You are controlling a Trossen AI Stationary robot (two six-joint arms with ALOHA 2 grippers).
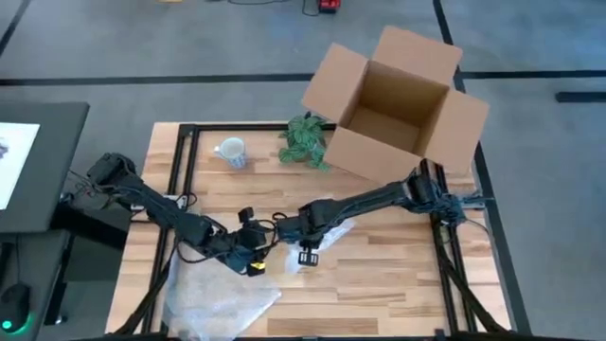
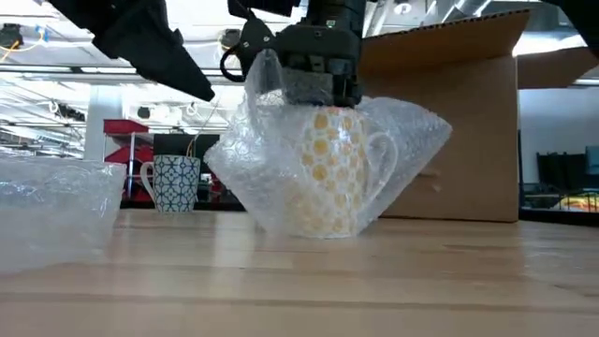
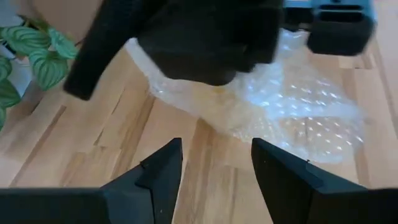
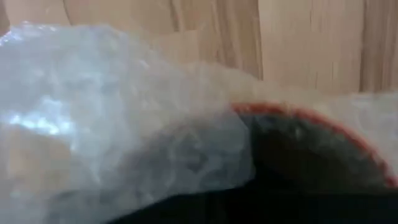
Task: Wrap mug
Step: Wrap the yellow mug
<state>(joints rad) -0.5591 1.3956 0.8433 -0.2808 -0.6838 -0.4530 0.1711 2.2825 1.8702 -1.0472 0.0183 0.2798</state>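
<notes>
Mug: yellow-patterned ceramic, upright mid-table, bubble wrap draped loosely around it. I judge it rigid, moderately heavy and breakable if tipped; glaze likely slick, so hold by the rim or body, not the handle. Wrap is light, soft and springy and won't hold a fold by itself; pinch it at a free edge or gather it over the mug mouth.

Right gripper sits right on top of the mug, pressing wrap at the rim. Right wrist view shows wrap and the mug's red-edged opening up close. Can't tell whether its fingers are apart or clamped.

Left gripper: fingers apart, holding nothing, low over the table just beside the wrapped mug, pointed at the wrap's loose skirt.

Also on the table: a second mug with a blue pattern, a small plant, a spare bubble wrap sheet, and an open cardboard box at the far edge.
</notes>
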